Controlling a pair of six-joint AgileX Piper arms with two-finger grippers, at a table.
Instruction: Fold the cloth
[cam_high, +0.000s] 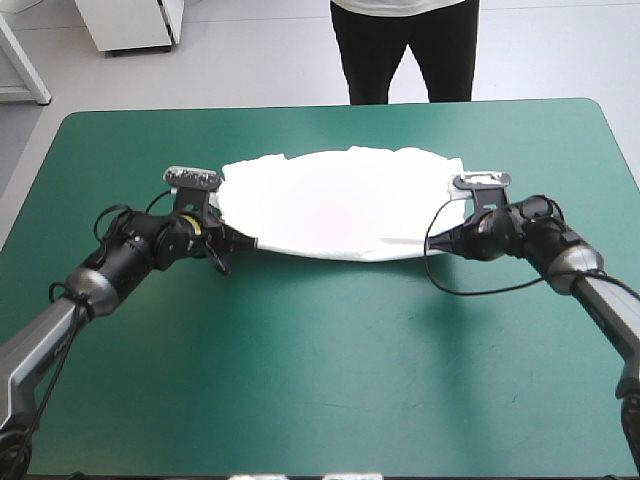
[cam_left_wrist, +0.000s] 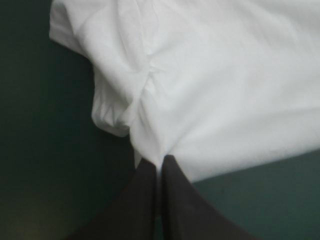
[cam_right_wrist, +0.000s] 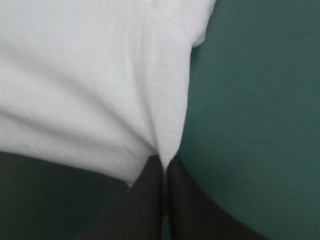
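The T-shirt (cam_high: 340, 205) is soft, matt white cloth. The teal-green bench cover (cam_high: 330, 360) looks smooth, slightly shiny. The left claw (cam_left_wrist: 160, 161) has smooth, matt black fingers (cam_left_wrist: 142, 210).

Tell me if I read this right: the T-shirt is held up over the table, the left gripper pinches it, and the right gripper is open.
Not quite: the right gripper is shut on the T-shirt too, as the right wrist view shows. The left gripper pinches it, and it is held up over the table.

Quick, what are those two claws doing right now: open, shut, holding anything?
Left claw: shut on the edge of the white T-shirt.
Right claw: shut on the T-shirt's edge at the other side.
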